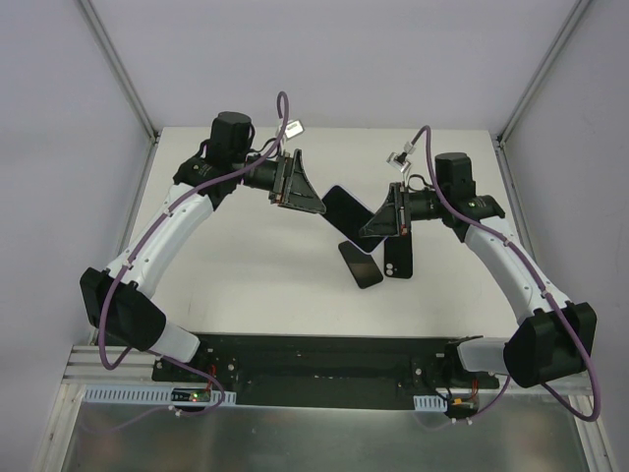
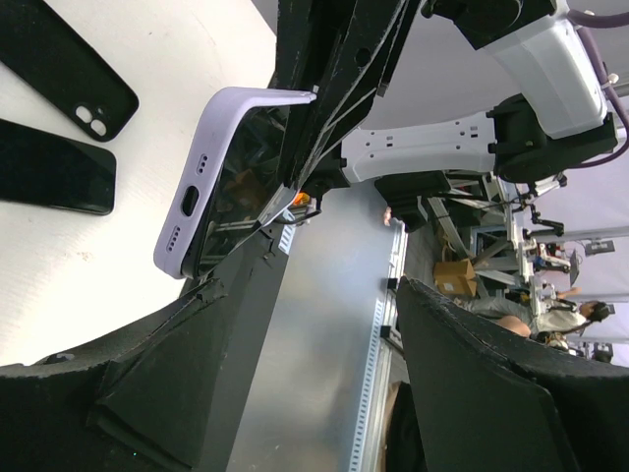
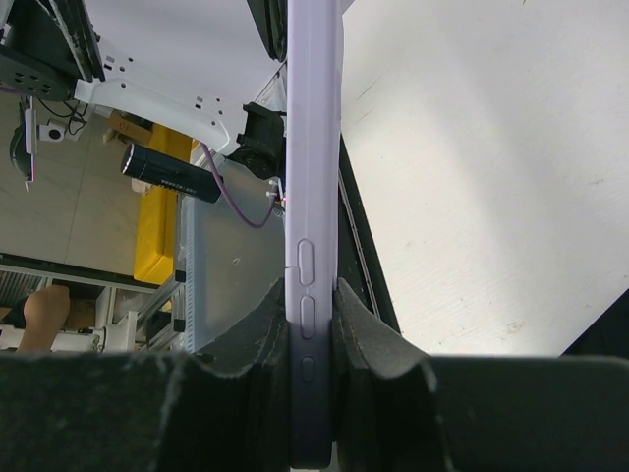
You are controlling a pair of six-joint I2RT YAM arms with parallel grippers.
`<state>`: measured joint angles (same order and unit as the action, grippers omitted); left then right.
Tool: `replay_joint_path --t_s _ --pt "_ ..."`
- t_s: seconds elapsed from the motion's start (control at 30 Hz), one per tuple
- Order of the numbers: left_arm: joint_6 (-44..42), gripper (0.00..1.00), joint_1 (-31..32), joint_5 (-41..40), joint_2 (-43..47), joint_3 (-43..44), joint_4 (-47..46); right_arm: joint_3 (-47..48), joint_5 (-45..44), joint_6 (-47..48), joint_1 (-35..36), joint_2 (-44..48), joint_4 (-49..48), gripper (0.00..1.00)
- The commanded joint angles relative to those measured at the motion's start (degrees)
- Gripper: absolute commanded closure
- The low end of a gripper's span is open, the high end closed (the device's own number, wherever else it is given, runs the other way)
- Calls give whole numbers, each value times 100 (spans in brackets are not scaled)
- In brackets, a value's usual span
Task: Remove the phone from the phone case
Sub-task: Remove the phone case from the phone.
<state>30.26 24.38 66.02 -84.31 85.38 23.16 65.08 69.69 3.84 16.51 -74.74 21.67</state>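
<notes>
Lilac case (image 3: 313, 147) with phone (image 2: 236, 182) is clamped in my right gripper (image 3: 313, 300); my spread left gripper (image 2: 339, 295), just before it, should next peel it.

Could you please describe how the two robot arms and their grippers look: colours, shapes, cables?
Both the left arm and the right arm have white links between bulky black joint housings. A purple cable runs along each arm, with a small white tag near the wrist. The left gripper and the right gripper are matte black, each with two wedge-shaped fingers.
</notes>
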Motion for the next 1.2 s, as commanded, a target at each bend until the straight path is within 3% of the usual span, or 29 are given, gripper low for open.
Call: replay_joint_path --t_s 0.0,1.17 --pt "-99 29 -56 201 249 -39 -162 233 335 -14 -34 170 -348 100" --pt "-143 28 -109 130 29 110 -162 5 554 -366 -87 328 -840 100"
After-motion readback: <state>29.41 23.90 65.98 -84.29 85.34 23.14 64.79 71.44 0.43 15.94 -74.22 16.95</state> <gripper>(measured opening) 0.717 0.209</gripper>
